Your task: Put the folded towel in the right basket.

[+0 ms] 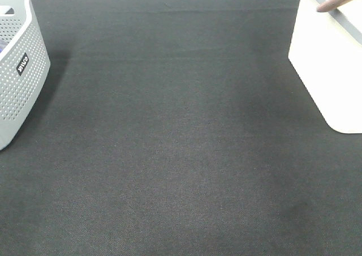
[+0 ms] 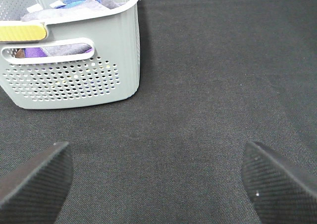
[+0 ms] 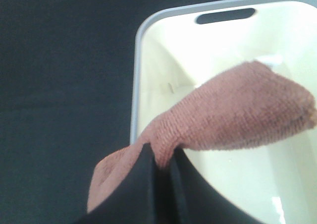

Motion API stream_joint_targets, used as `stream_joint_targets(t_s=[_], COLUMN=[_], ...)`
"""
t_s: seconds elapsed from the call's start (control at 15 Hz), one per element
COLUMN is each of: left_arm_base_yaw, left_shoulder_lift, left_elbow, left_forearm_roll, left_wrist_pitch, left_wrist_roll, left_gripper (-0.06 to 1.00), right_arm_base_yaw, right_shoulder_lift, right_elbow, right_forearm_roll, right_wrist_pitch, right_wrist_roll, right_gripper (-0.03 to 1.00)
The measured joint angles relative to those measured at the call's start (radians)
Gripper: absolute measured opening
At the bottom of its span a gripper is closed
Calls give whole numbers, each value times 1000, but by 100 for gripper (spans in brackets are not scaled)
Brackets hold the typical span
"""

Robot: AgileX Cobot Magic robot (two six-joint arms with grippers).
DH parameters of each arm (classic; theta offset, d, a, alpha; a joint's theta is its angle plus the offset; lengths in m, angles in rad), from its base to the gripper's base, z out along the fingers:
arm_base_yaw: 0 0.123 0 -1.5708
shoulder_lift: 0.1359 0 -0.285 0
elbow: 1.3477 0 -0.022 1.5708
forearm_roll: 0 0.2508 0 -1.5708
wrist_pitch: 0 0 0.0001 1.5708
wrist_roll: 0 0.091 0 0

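- The soft, light rust-pink terry towel (image 3: 237,110) hung clamped at a bunched fold in the right tool (image 3: 162,157), drooping over the white, grey-rimmed plastic basket (image 3: 136,75).
- The left tool (image 2: 158,184) stood spread wide and empty near the grey perforated basket (image 2: 74,85).
- The black woven surface (image 1: 169,131) offered ample room between the baskets.

A grey perforated plastic basket (image 1: 17,69), holding blue, purple and grey cloths (image 2: 81,0), stands at the far left edge of the black woven table mat (image 1: 181,154).

rust-pink folded towel (image 3: 242,112): nubby terry cloth | cream rectangular basket (image 3: 158,70): smooth glossy plastic | black table mat (image 1: 181,154): matt woven cloth
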Motion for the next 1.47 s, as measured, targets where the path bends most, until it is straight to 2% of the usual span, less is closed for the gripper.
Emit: stream_joint_targets(t_s=[0.13,0.47,0.67,0.87,1.13,1.27,1.47], left_arm_base_yaw=[0,0,0,0,0,0,0], left_shoulder_lift=[0,0,0,0,0,0,0], left_elbow=[0,0,0,0,0,0,0], left_forearm_roll=[0,0,0,0,0,0,0], left_wrist_pitch=[0,0,0,0,0,0,0], left_wrist_roll=[0,0,0,0,0,0,0], left_gripper=[87,87,87,87,87,87,87], right_arm_base_yaw=[-20,-20,-20,-20,-20,-20,9], right_shoulder_lift=[45,177,237,251,251,246,178], right_elbow=[0,0,0,0,0,0,0], right_forearm_roll=[33,29,-39,-126,-78,-43,-46], right_wrist_pitch=[0,-31,-37,-54,-54,-23,34], right_wrist_roll=[-18,-22,13,77,87,87,88], right_gripper=[1,3,24,34,68,74,75])
